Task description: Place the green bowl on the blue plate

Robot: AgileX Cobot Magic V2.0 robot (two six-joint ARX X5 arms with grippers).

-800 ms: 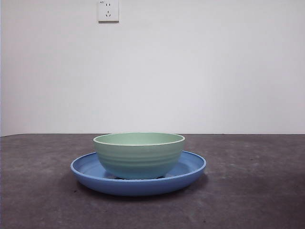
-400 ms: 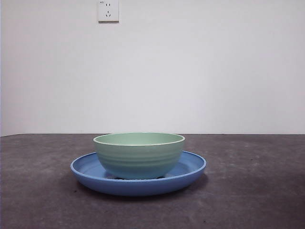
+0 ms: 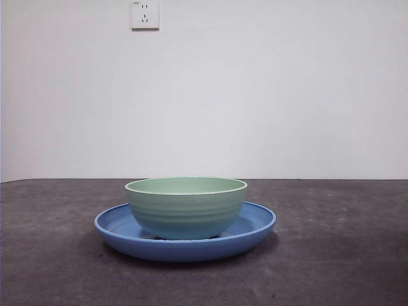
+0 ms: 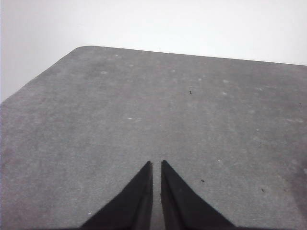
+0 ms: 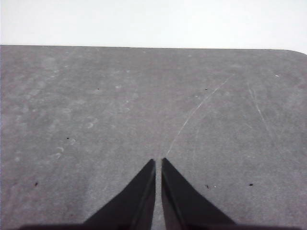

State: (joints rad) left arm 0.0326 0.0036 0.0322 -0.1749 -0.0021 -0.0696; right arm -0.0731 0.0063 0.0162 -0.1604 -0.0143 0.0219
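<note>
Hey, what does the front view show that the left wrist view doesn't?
Only the front view shows the bowl sitting upright inside the plate, plus a wall socket high on the white wall. No arm appears there.

Only the left wrist view shows the left claw, shut and holding nothing, above bare tabletop, with a rounded table corner.

Both share the dark grey table and the white wall behind it.

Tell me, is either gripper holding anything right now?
Nothing is held. The left gripper and right gripper are shut on nothing over bare table, and the bowl sits on the plate.
</note>
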